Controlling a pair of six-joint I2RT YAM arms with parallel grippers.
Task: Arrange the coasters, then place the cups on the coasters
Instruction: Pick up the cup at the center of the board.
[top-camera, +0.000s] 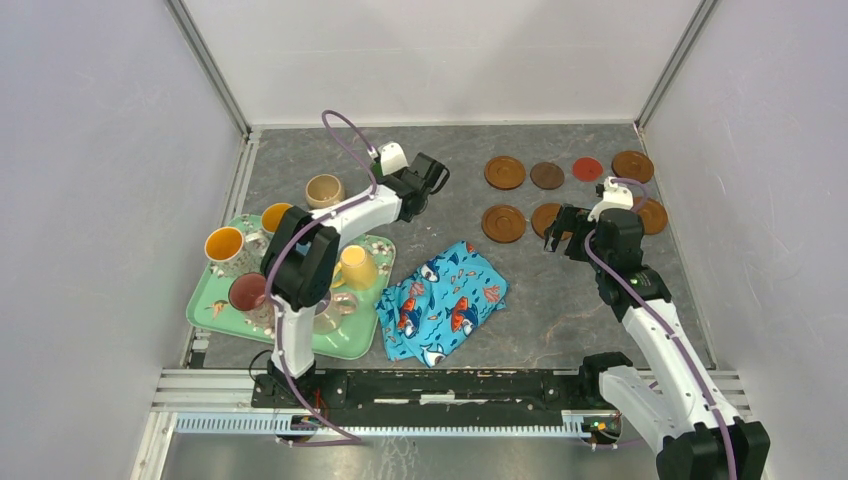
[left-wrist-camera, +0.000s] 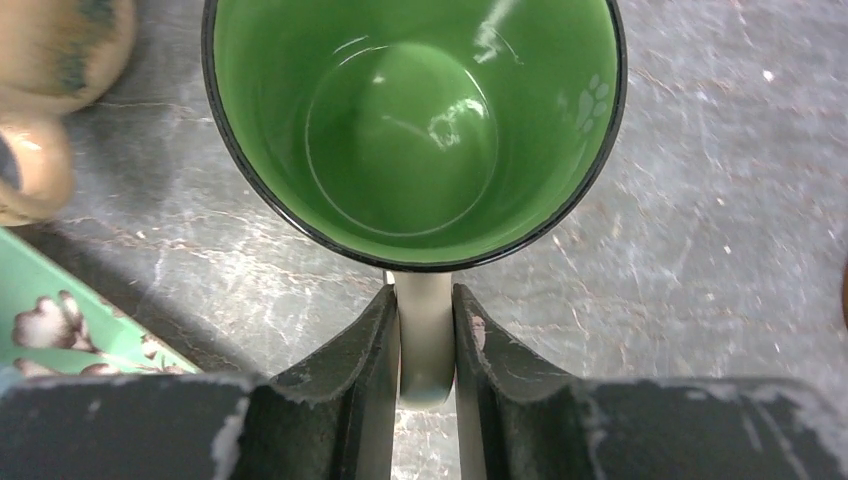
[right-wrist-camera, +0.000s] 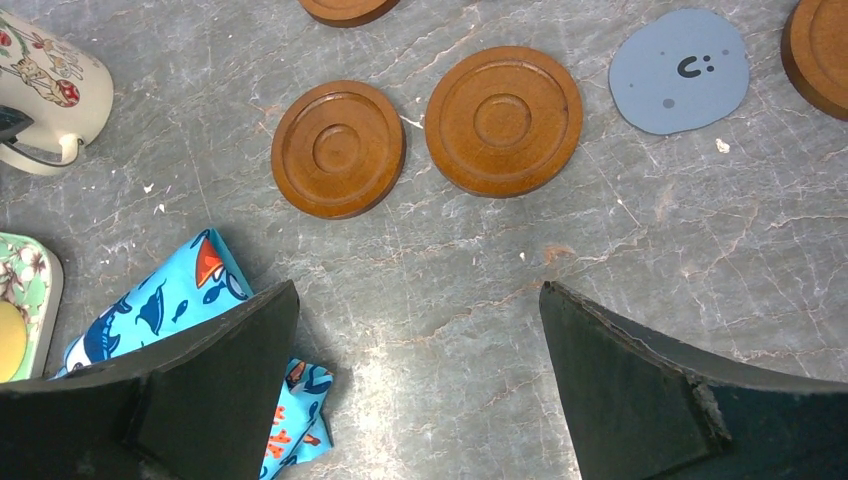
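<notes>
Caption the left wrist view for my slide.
Left gripper shut on the handle of a green-lined mug.

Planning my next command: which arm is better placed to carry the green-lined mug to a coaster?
Left. The left tool is clamped on the green-lined mug by its handle; the right tool hangs open and empty above the ringed brown coasters.

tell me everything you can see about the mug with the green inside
The green-lined mug is glossy ceramic, with a thin dark rim, a faint paw print on its inner wall and a cream handle. It is upright and empty over the grey marbled table, beside a beige mug. The left hand pinches its handle; whether it is lifted cannot be told.
</notes>
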